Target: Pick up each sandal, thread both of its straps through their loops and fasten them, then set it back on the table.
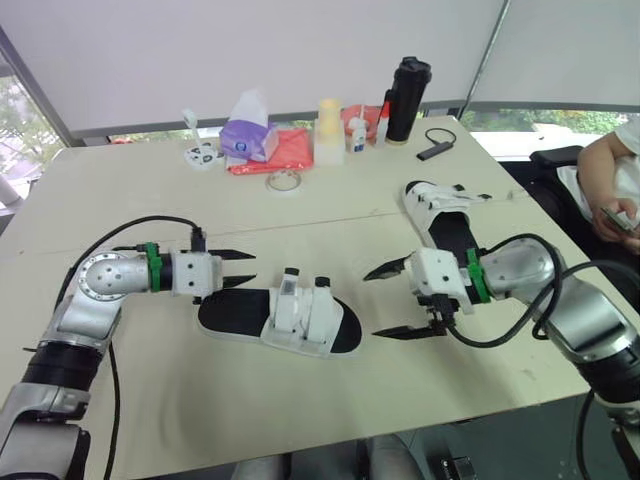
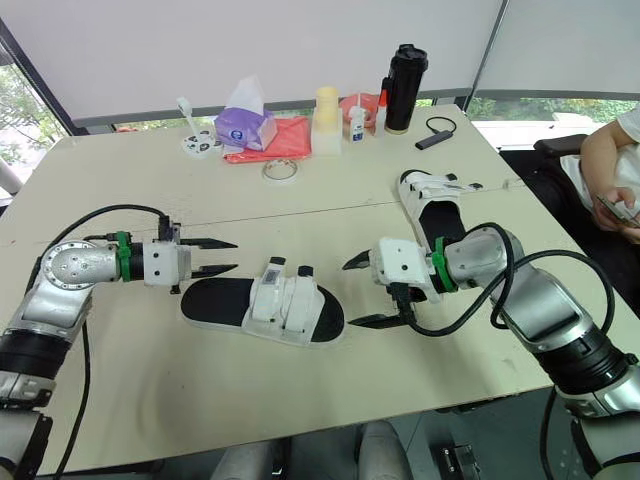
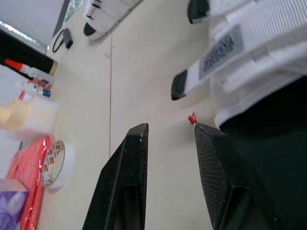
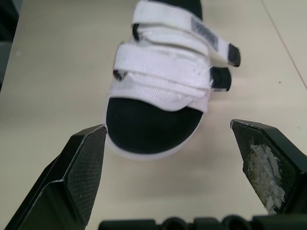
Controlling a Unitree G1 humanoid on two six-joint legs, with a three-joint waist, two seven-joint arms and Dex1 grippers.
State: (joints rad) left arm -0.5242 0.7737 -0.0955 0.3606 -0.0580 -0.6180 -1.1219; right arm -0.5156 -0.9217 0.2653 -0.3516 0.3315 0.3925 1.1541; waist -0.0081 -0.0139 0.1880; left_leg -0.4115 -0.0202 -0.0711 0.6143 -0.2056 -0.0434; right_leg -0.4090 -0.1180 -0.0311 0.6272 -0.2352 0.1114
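Between my two arms on the surface lies the near sandal, sole flat, straps up; 2nd sandal sits just behind my right arm. Looks light, w/ a stiff-ish sole and floppy webbing straps, so I'd pinch the sole edge, not the straps. Left fingers narrowly parted, empty, just beside one end; right fingers wide open, empty, facing the other end

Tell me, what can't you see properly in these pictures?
Far sandal: head views, its near end is hidden behind the right arm.
Person: head views, cut off by the right edge.
Near sandal: left wrist view, its strap label is too small to read.
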